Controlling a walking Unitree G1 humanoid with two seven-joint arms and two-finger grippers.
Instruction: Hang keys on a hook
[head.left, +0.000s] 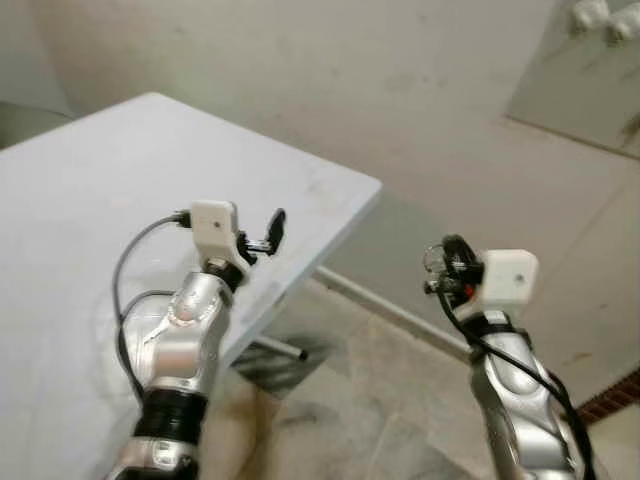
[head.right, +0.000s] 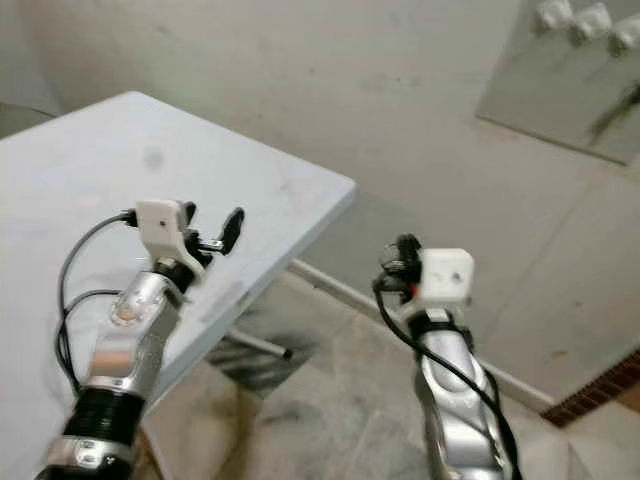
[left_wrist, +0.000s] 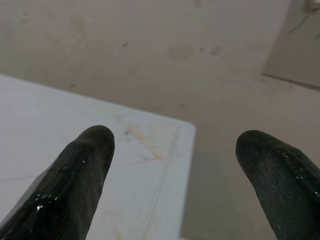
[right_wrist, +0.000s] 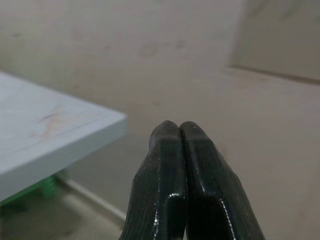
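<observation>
Left gripper (left_wrist: 172, 165) spread above table (head.left: 90, 190); right gripper (right_wrist: 180, 132) pressed together, holding a key ring.

The table (head.left: 90, 180) top looks smooth and matt, pale grey-blue, like plastic, with faint brown stains. The wall (head.left: 400, 90) is matt and blotchy. The floor (head.left: 380, 400) looks like rough, dusty stone. Both arms are shiny silver metal. The left gripper (left_wrist: 172, 165) fingers look dull black and grainy; the right gripper (right_wrist: 180, 131) fingers are glossy black
</observation>
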